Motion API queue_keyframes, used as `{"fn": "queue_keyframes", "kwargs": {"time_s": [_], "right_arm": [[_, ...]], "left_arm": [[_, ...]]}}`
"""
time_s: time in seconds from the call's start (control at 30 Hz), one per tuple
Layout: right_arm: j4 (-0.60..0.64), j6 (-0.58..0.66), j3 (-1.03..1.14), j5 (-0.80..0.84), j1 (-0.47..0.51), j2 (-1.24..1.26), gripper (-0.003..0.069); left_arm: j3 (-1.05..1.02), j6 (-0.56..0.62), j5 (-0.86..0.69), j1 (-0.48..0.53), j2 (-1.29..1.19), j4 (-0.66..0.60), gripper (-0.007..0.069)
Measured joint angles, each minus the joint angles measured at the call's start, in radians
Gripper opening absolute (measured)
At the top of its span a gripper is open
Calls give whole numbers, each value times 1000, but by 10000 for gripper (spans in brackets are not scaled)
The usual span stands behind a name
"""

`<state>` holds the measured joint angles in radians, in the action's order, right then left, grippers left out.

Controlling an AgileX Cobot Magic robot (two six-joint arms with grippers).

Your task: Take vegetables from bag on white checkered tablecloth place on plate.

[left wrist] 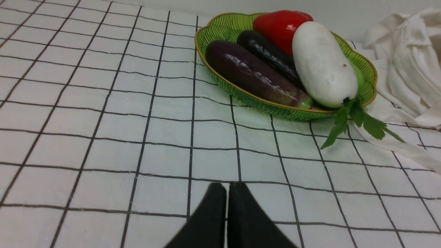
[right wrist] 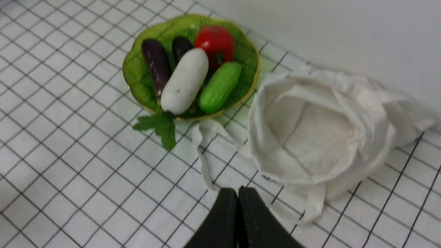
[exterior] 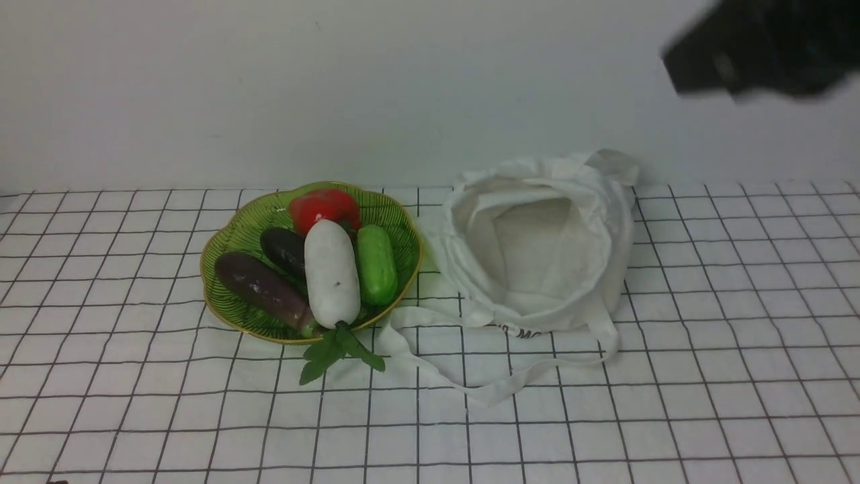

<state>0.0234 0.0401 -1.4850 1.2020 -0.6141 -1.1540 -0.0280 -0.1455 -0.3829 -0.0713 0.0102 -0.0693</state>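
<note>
Right gripper (right wrist: 237, 206): black fingers pressed together, holding nothing, raised above the soft white cloth tote bag (right wrist: 320, 137), whose inside looks empty. Left gripper (left wrist: 226, 206): likewise closed and empty, low over the white tablecloth with its black grid lines (left wrist: 86, 137). Smooth white oblong radish (exterior: 331, 272): on the shallow green gold-rimmed plate (exterior: 235, 235), between the shorter dark purple eggplant (exterior: 285, 250) and the green cucumber (exterior: 376, 263), leaves overhanging the rim. Hazard for you: the bag's strap (exterior: 437, 316) lies just beside the plate, and snagging it could jolt the radish loose.

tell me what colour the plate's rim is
Gold, on a translucent green plate with dark ribbed lines; clearest in the left wrist view.
</note>
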Motion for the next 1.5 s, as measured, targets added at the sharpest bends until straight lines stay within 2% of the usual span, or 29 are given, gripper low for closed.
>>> {"fn": "queue_keyframes", "kwargs": {"time_s": [0.07,0.13,0.2,0.3,0.4,0.53,0.73,1.17,1.3,1.33,1.37,1.43,1.5], "right_arm": [[0,-9,275,-176,0,155,-14],[0,-14,382,-257,0,217,-14],[0,-40,630,-473,0,357,-14],[1,-70,861,-723,0,463,-14],[3,-83,1026,-934,0,539,-14],[3,-85,1164,-1080,0,587,-14],[2,-89,1265,-1088,0,590,-14],[-2,-89,1303,-1088,0,637,-15],[-10,-87,1376,-1079,72,769,-15],[-12,-87,1417,-1035,147,849,-15],[-12,-87,1417,-1035,147,858,-15],[-15,-87,1463,-948,259,980,-15],[-23,-87,1475,-915,297,1018,-15]], "left_arm": [[0,0,0,0,0,0,-8],[0,0,0,0,0,0,-8],[0,0,0,0,0,0,-8],[0,0,0,0,0,0,-8],[0,0,0,0,0,0,-8],[0,0,0,0,0,0,-8],[0,0,0,0,0,0,-8],[0,0,0,0,0,0,-8],[0,0,0,0,0,0,-8],[0,0,0,0,0,0,-8],[0,0,0,0,0,0,-8],[0,0,0,0,0,0,-8],[0,0,0,0,0,0,-8]]}}
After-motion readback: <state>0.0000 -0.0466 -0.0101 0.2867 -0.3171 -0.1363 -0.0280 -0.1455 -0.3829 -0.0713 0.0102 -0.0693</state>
